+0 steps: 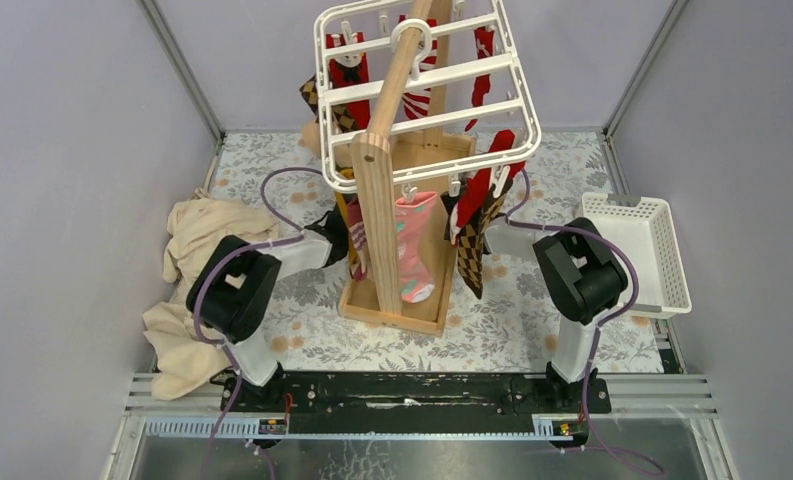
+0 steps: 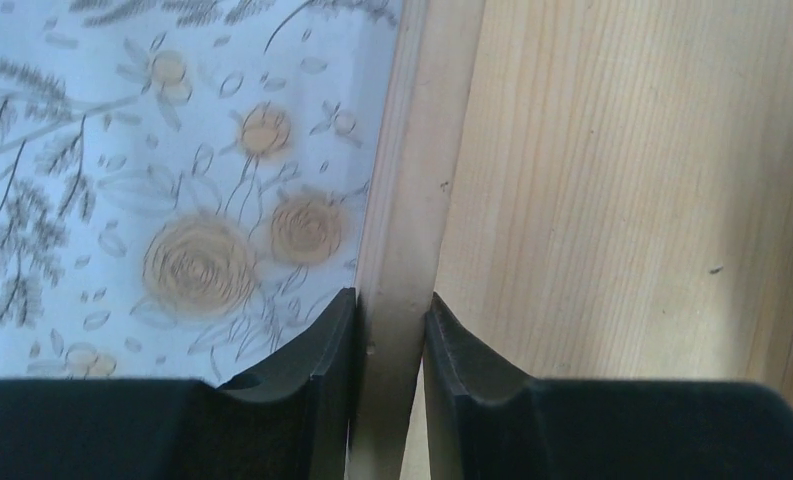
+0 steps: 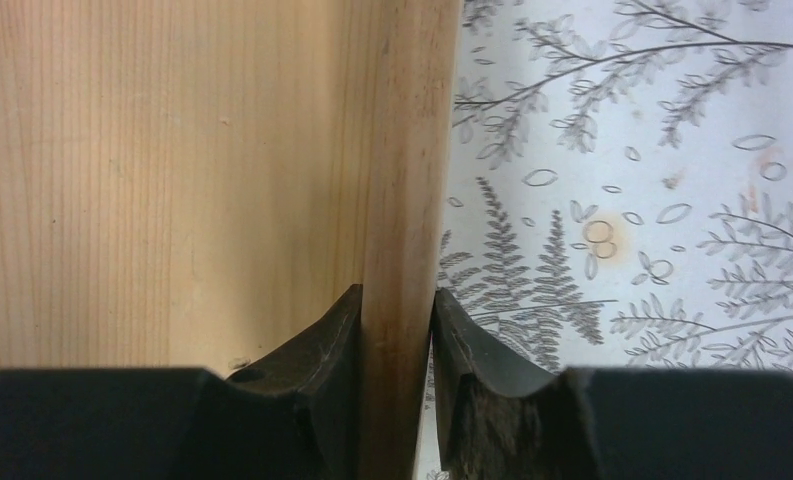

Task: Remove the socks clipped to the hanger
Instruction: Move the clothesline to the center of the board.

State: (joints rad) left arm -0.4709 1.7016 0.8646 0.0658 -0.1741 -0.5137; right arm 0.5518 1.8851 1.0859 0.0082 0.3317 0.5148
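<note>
Closest to overhead lens: hanger (image 1: 472,72), hooked over the sloping arm of wooden rack (image 1: 377,200), grid tilted. Clipped beneath and dangling around the post: socks (image 1: 414,250), with pink patterned at front centre, red plus brown-black argyle at right corner, and more red, argyle and red-white striped toward the back.

Seen low at left side of rack's base: left gripper (image 2: 387,310), jaws pressed onto the narrow wooden edge strip, floral cover (image 2: 172,200) on one side, flat base board on the other. Seen at right side of base: right gripper (image 3: 392,305), likewise pinching the edge strip, board to its left, floral print to its right.

Logged farther out: crumpled beige cloth (image 1: 197,240) against left wall, beside left arm; white perforated basket (image 1: 637,245) at right edge, just beside right arm.
</note>
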